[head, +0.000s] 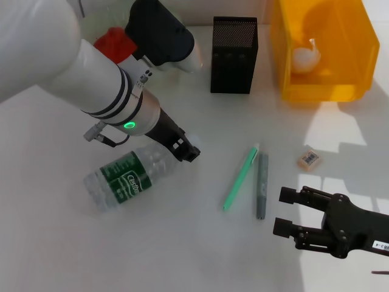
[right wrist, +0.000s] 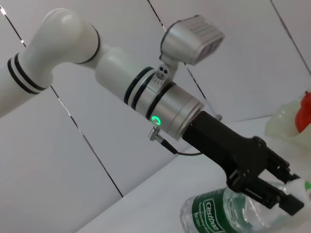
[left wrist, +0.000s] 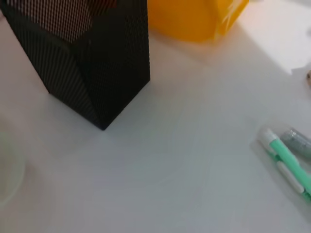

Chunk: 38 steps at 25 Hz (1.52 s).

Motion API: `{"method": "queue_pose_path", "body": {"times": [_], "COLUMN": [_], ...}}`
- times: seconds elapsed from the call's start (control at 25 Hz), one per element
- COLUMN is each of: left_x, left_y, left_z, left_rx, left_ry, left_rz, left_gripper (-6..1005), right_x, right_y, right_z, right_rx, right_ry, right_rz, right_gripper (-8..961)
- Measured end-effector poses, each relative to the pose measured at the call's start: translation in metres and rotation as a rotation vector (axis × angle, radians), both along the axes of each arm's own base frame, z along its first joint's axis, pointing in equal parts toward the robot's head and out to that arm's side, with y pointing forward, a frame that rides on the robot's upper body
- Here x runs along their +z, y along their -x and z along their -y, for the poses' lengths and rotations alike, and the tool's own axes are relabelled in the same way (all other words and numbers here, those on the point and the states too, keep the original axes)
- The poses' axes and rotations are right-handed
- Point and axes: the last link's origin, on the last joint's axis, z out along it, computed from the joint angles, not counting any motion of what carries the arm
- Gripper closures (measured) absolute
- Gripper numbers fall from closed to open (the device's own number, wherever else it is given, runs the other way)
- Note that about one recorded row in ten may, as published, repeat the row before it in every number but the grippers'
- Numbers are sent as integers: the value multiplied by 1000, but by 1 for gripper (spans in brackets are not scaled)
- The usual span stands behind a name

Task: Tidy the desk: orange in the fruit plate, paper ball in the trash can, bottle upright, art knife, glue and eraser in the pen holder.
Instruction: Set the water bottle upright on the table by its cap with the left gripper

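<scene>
The bottle point(head: 127, 177) lies on its side on the white table, its cap toward the table's middle. My left gripper point(head: 187, 149) is down at its neck, fingers closed around it just behind the cap; the right wrist view shows that gripper point(right wrist: 286, 196) on the bottle point(right wrist: 216, 216). Half hidden behind my left arm, the orange point(head: 114, 40) sits in the fruit plate point(right wrist: 285, 121). The paper ball point(head: 306, 56) rests inside the trash can point(head: 355, 55). A green art knife point(head: 240, 177), grey glue point(head: 262, 185) and the eraser point(head: 309, 159) lie on the table. My right gripper point(head: 290, 213) hovers open, near the front right.
The black mesh pen holder point(head: 234, 56) stands at the back, left of the trash can; it fills much of the left wrist view point(left wrist: 97, 63). Bright sun patches fall on the table's right side.
</scene>
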Motion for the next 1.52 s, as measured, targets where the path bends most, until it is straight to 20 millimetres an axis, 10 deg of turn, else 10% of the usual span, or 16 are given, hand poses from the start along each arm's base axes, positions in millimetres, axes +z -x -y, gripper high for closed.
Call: {"method": "queue_pose_path", "body": {"times": [0.32,0.92,1.52], "left_x": [32,108,86], "left_y": [-20,15,89], "left_z": [7,25,42], "left_rx": [-90,-127,-164], "left_ry": [-99,-255,-402], "left_rz": [121,533,1039], "left_gripper": [556,555,556], "right_x": [-1,5,3], "right_y": [1,20,27], "right_z": [1,-16,-22], "right_rx": [-1,8,-7], "right_ry": [0,17,11], "right_rz": [-11,-97,-145], "right_gripper": [126,126,127]}}
